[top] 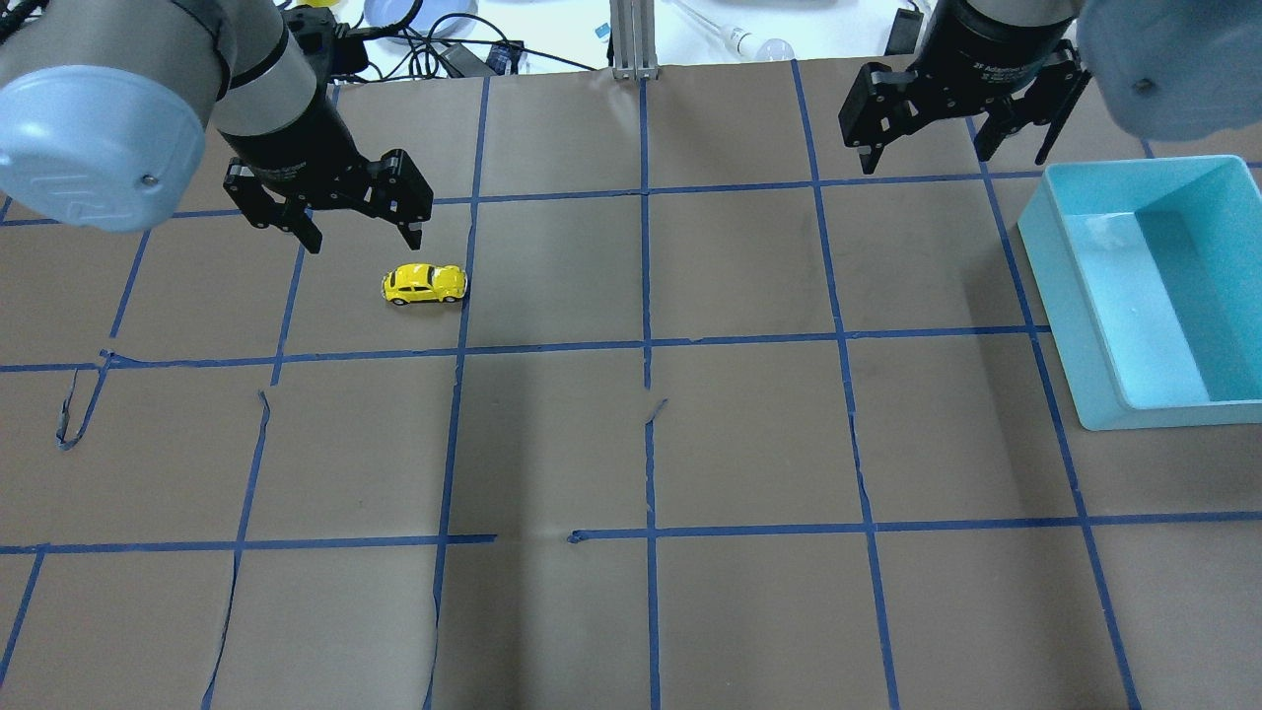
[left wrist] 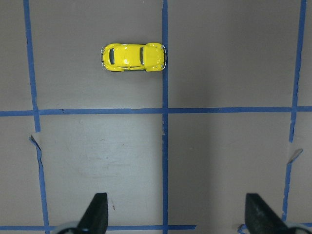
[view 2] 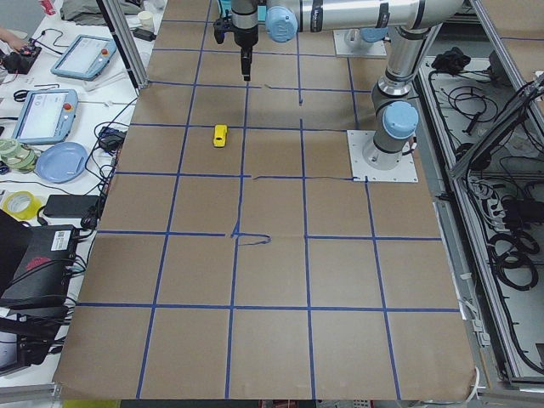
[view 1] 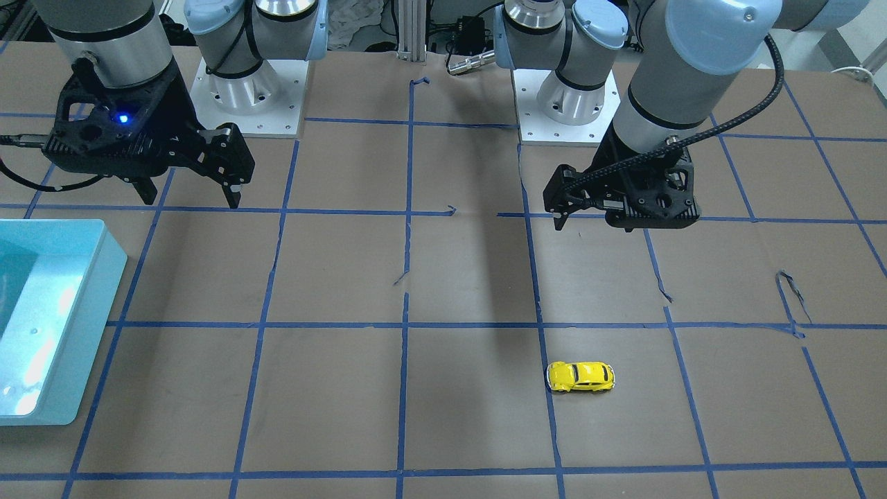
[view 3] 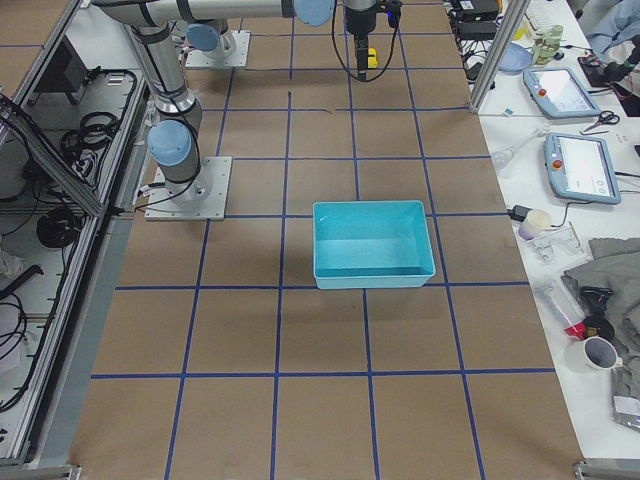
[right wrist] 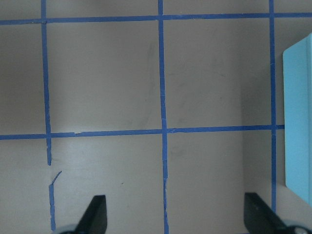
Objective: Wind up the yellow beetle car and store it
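The approach was in hand: in the left wrist view, the yellow beetle car [left wrist: 132, 57] sat ungrasped on the counter [left wrist: 224, 161], at eleven o'clock from the spread, empty left pincer [left wrist: 175, 214]. Next, that pincer needed centring over the car and lowering.

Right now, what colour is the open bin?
The bin is light turquoise; the overhead exterior view shows it best.
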You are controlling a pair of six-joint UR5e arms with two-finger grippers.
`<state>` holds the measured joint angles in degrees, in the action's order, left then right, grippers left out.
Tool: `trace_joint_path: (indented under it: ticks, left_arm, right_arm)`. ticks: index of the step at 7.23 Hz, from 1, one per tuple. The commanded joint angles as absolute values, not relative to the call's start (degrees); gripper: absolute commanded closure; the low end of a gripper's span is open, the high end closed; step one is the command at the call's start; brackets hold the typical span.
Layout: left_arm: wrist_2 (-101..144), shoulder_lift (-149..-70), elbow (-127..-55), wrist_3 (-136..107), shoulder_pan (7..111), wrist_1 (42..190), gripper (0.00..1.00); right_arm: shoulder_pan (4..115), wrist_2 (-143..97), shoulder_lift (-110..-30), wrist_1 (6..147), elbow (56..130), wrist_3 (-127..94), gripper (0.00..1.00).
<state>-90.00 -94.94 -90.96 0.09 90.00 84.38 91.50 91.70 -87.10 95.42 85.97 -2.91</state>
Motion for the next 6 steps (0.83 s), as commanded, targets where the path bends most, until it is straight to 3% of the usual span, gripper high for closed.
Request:
trace_joint_path:
  ticks: [1, 6]
  left_arm:
    - [-90.0, -94.8, -91.0, 0.1, 90.0, 84.4, 0.00]
    - [-90.6, -94.9, -91.0, -0.5, 90.3, 84.2, 0.00]
  right_arm:
    - [91.5, 91.7, -87.1, 95.9, 86.5, -3.3, 0.00]
    - [91.5, 91.8, -87.1, 95.7, 86.5, -3.3, 0.00]
